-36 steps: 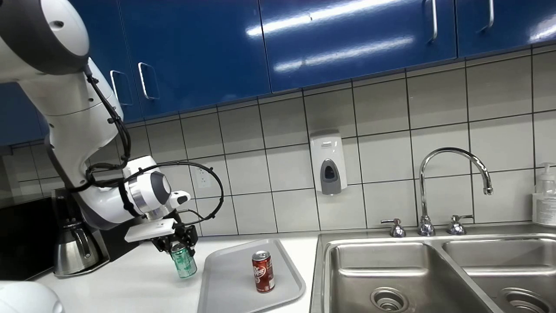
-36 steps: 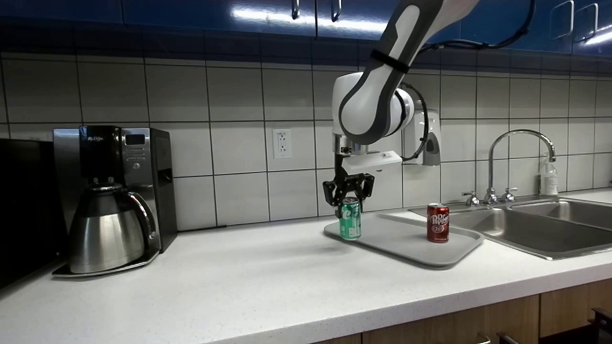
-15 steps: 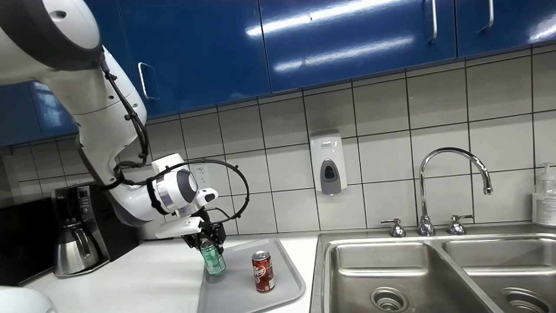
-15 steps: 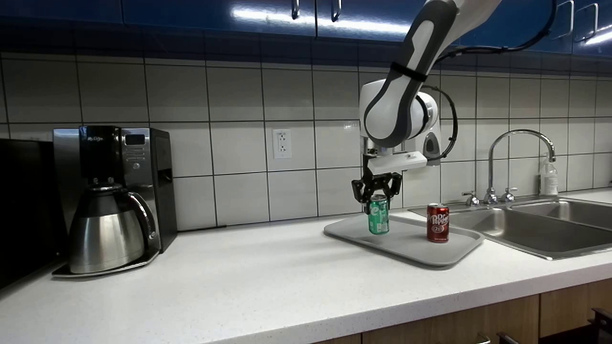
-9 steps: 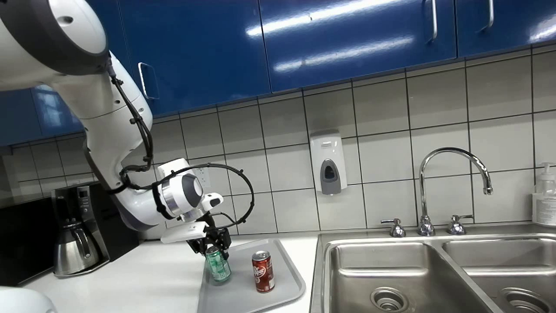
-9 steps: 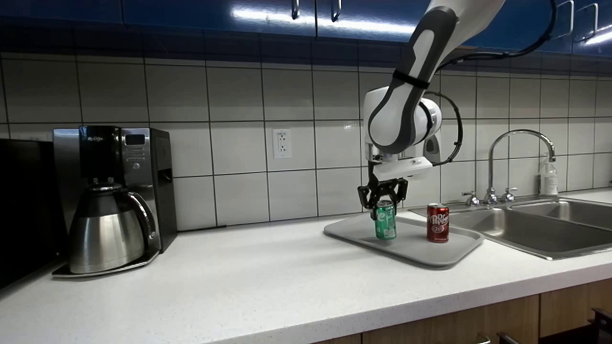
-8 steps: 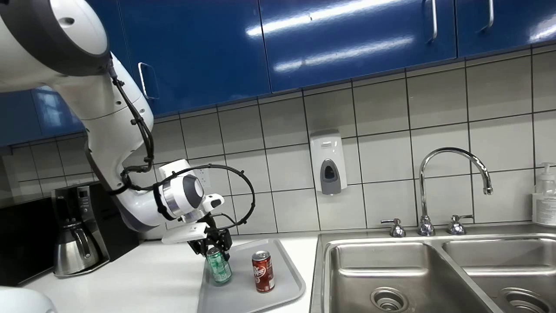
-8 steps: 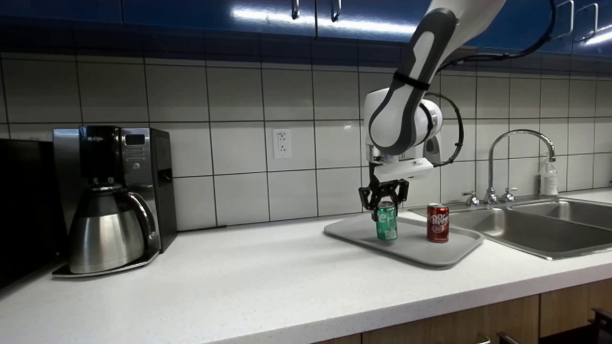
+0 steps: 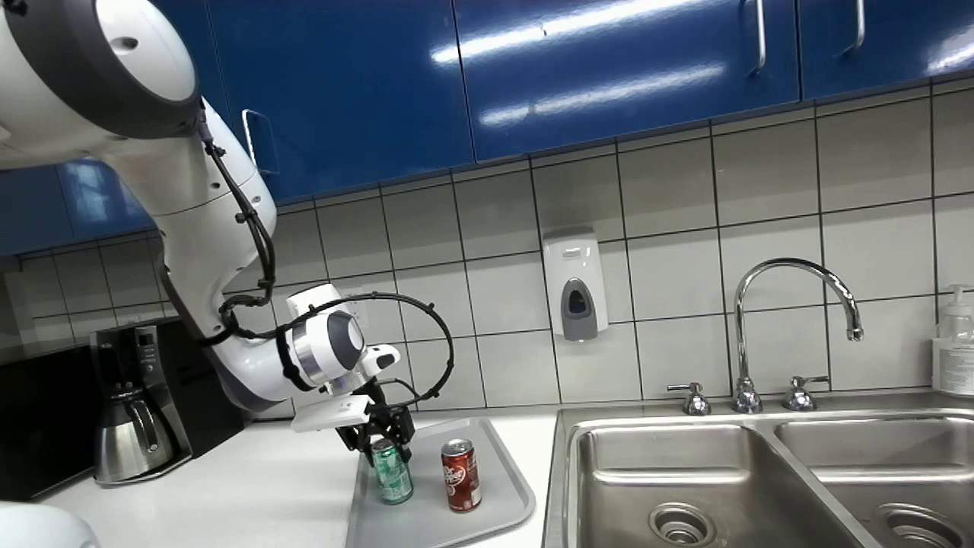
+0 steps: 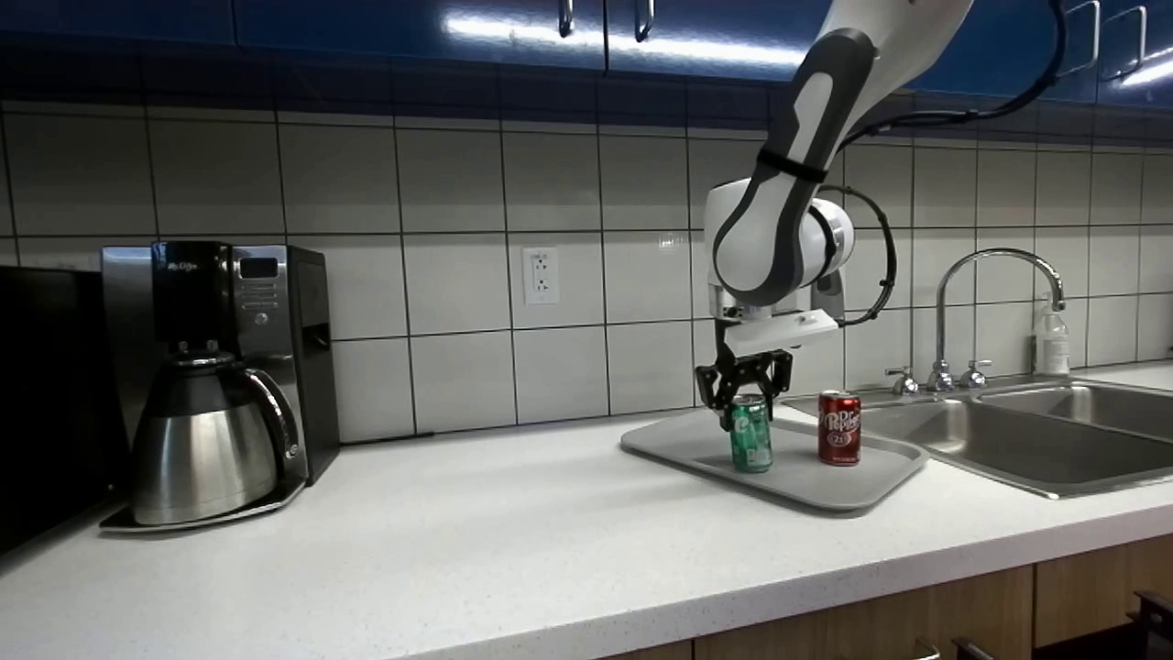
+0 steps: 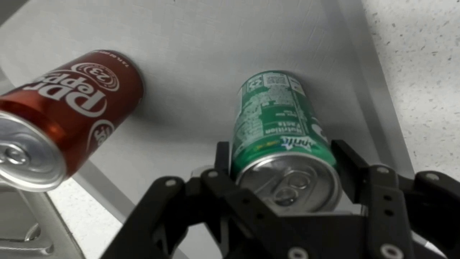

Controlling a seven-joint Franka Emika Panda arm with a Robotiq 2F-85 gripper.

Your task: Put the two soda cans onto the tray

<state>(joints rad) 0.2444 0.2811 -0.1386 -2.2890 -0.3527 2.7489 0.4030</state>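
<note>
Sharing one tray (image 10: 799, 475): two soda cans (image 10: 839, 431)

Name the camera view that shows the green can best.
The wrist view: the green can shows largest there, lid and printed label in sight, though the gripper hides some of the lid. Both exterior views show it smaller, mostly from the side, the gripper at its upper end.

I see pale, dark-grouted tile wall (image 10: 458, 284). Glossy blue cupboards (image 9: 350, 91) overhead, streaks of white light (image 9: 563, 26) across them. Socket plate (image 10: 541, 275) and soap dispenser (image 9: 576, 293) on wall. Below: speckled white surface (image 10: 412, 550), steel double sink (image 9: 654, 453) let in, wood-toned cabinet fronts (image 10: 861, 610) underneath.
</note>
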